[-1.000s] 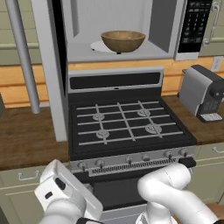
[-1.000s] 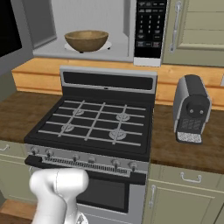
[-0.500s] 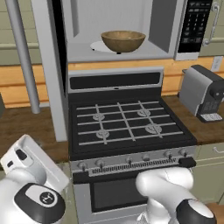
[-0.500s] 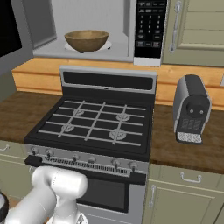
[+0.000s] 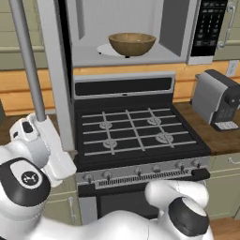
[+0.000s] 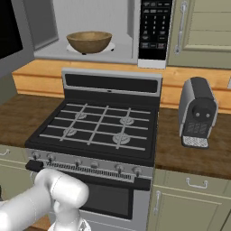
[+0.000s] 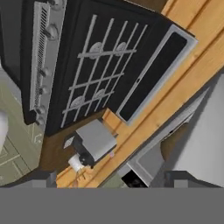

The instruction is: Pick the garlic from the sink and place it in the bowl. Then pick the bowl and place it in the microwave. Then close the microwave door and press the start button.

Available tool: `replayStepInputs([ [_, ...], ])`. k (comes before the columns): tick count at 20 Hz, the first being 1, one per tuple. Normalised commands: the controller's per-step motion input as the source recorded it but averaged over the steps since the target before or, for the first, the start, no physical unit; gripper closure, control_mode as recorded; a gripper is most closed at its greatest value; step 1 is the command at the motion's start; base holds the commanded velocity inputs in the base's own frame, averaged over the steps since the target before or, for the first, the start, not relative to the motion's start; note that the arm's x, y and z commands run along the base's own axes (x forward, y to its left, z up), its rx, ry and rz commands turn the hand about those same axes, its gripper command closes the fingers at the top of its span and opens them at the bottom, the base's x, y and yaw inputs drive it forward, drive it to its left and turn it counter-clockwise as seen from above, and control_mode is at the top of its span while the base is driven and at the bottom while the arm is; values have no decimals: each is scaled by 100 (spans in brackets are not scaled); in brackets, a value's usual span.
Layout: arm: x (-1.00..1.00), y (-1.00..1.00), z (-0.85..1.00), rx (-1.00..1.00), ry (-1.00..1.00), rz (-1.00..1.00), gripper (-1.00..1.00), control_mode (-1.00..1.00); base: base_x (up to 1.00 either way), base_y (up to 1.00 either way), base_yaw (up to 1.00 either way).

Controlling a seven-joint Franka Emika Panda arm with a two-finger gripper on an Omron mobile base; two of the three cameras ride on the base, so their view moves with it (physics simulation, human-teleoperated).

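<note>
Kitchen setup is a wood counter (image 6: 27, 110) with a black gas stove (image 5: 136, 133) in the middle and the microwave (image 5: 136, 33) hung right above it, coffee machine (image 6: 196, 113) off to the right. The bowl (image 5: 132, 43) is already sitting inside the microwave on the turntable, so judging by that the job is down to shutting the microwave door (image 5: 56, 79) and hitting start. Whether the garlic is in the bowl can't be told from these angles. The door is what matters for the next move: it's swung wide open and stands nearly edge-on at the left of the cavity, hinged on that side, with its long silver handle (image 5: 26, 61) running up and down on the free edge that sticks out toward the robot. The arm is folded low and to the left, with the hand (image 5: 44, 147) sitting just below that handle's bottom end and just in front of the door's lower edge, apparently touching it. The hand camera is rolled way over, so the stove looks sideways. The gripper's fingers are spread about as wide as they go and have nothing between them. The door probably needs a sideways push to the right, across the front of the bowl. The keypad panel (image 6: 155, 27) is at the far right of the microwave, well away from the hand.
</note>
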Motion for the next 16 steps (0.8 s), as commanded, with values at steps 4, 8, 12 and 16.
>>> replayStepInputs([
  [4,29,-95,21,1,0,-16,-100,-100,0,0,0],
  [8,59,-89,4,0,1,-17,-100,-100,0,0,0],
  [12,92,-80,0,0,6,-19,-100,-100,0,0,0],
  [16,97,-83,0,0,5,-19,-100,-100,0,0,0],
])
